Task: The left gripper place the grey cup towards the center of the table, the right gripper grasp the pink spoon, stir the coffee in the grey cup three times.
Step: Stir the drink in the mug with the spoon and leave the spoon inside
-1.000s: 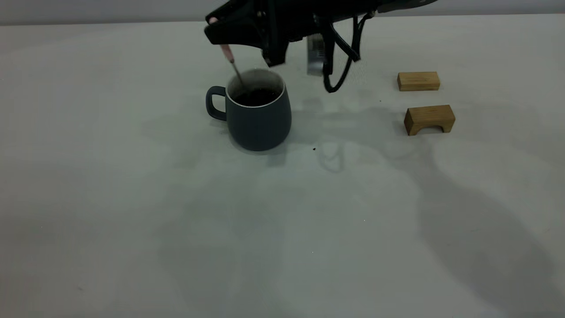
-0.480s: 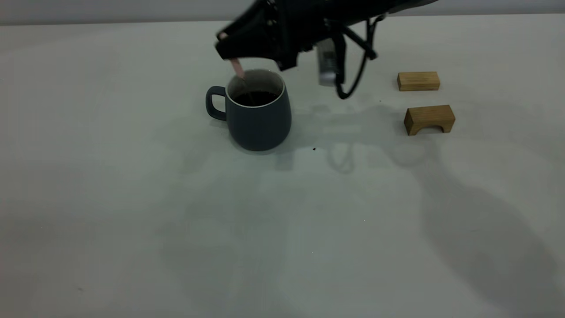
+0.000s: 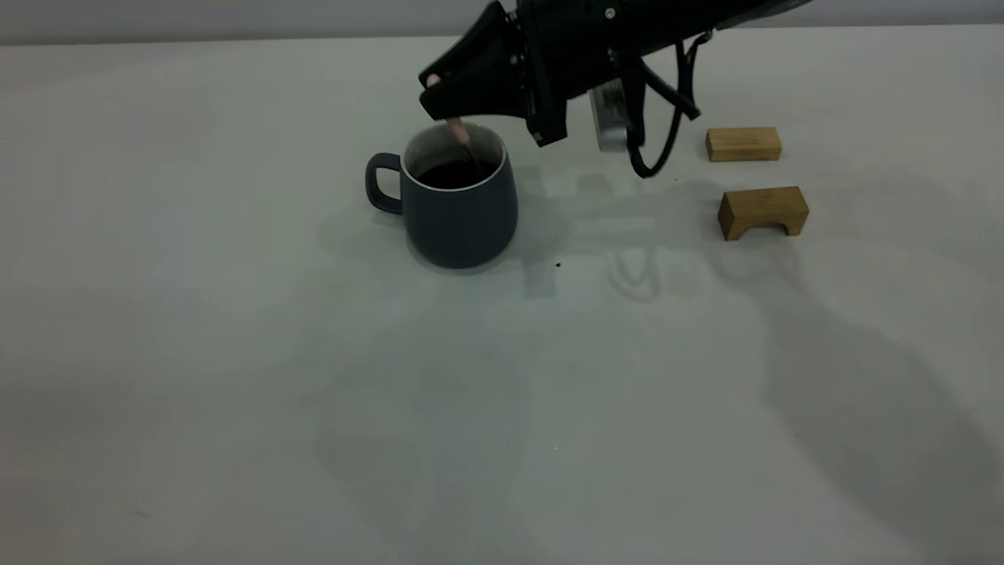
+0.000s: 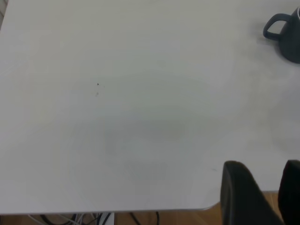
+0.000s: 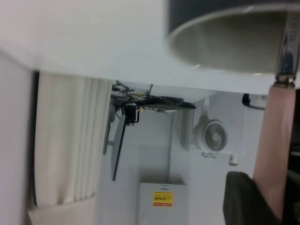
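Observation:
The grey cup (image 3: 459, 208) stands on the table (image 3: 235, 353) left of centre, its handle pointing left, with dark coffee (image 3: 451, 173) inside. My right gripper (image 3: 441, 96) hangs just above the cup's rim, shut on the pink spoon (image 3: 457, 130). The spoon's metal neck dips into the coffee near the far right side. In the right wrist view the pink spoon (image 5: 276, 140) runs from between the right gripper (image 5: 271, 190) fingers to the cup (image 5: 220, 40). My left gripper (image 4: 262, 165) is parked near the table's edge, open and holding nothing, far from the cup (image 4: 287, 33).
Two tan wooden blocks lie to the right of the cup, a flat one (image 3: 743, 144) farther back and an arched one (image 3: 762, 210) nearer. A tiny dark speck (image 3: 558, 265) sits on the table by the cup's base.
My right gripper has swung to the right above the cup and tipped down, carrying the spoon from the cup's left rim across the coffee to its right side. The cup stayed put.

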